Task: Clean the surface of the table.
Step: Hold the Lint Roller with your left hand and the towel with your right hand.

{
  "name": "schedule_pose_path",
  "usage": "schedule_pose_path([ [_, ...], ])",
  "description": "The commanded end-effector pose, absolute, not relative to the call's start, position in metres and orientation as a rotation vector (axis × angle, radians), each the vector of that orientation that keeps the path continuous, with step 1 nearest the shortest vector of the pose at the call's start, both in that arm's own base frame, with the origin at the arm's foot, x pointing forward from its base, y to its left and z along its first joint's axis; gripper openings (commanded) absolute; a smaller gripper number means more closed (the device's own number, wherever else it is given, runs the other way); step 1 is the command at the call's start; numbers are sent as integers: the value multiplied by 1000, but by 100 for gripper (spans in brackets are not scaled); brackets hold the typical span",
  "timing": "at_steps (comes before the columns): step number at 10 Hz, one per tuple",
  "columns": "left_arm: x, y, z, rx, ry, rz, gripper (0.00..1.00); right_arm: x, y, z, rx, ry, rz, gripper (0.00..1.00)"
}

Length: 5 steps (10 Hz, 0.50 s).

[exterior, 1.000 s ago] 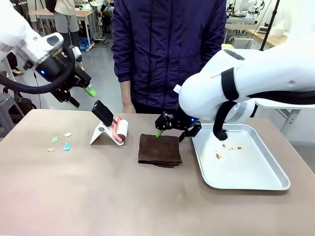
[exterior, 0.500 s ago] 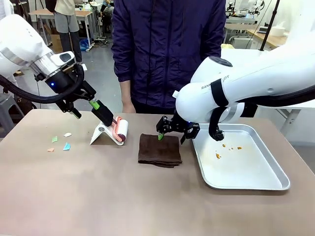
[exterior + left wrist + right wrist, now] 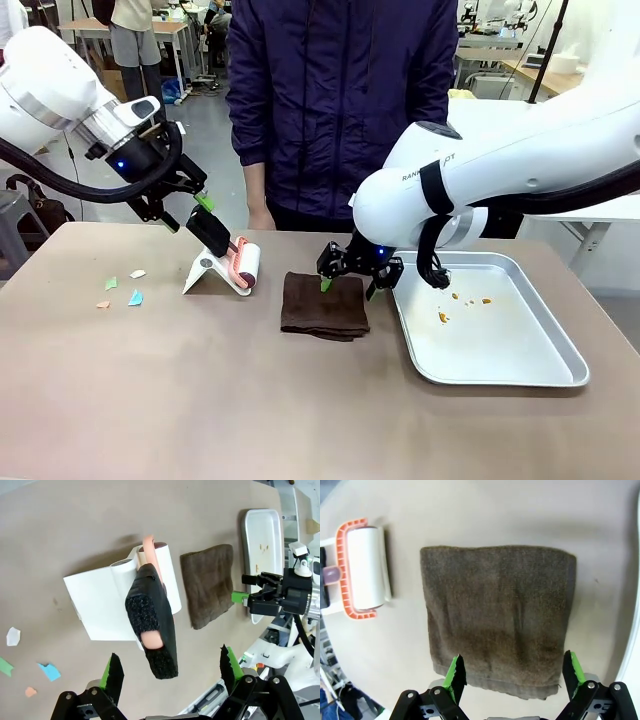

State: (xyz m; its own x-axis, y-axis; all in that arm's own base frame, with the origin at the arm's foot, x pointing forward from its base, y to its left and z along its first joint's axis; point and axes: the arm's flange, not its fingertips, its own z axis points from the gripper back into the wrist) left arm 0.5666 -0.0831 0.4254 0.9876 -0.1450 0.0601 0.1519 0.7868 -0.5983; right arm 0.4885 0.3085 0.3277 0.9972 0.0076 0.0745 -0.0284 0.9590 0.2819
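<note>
We note left gripper (image 3: pixel 187 210) spread open near the lint roller (image 3: pixel 240 264) handle and right gripper (image 3: pixel 346 279) spread open above the cloth (image 3: pixel 323 306) on the table (image 3: pixel 250 400) beneath both; an off-centre close may topple the roller or bunch the cloth

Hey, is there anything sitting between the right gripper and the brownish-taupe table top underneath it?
Yes. A folded dark brown cloth lies flat on the brownish-taupe table, directly under the open right gripper. Coming straight down, it would likely meet the cloth before the bare top.
</note>
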Motion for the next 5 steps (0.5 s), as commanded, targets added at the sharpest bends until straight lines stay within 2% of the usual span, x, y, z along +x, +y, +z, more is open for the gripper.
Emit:
schedule_pose_path([
  [1,573,-89,424,-649,-7,-132,100,499,322,328,214,-52,-1,100],
  [5,580,-87,418,-647,-9,-137,100,506,333,315,51,-45,3,100],
])
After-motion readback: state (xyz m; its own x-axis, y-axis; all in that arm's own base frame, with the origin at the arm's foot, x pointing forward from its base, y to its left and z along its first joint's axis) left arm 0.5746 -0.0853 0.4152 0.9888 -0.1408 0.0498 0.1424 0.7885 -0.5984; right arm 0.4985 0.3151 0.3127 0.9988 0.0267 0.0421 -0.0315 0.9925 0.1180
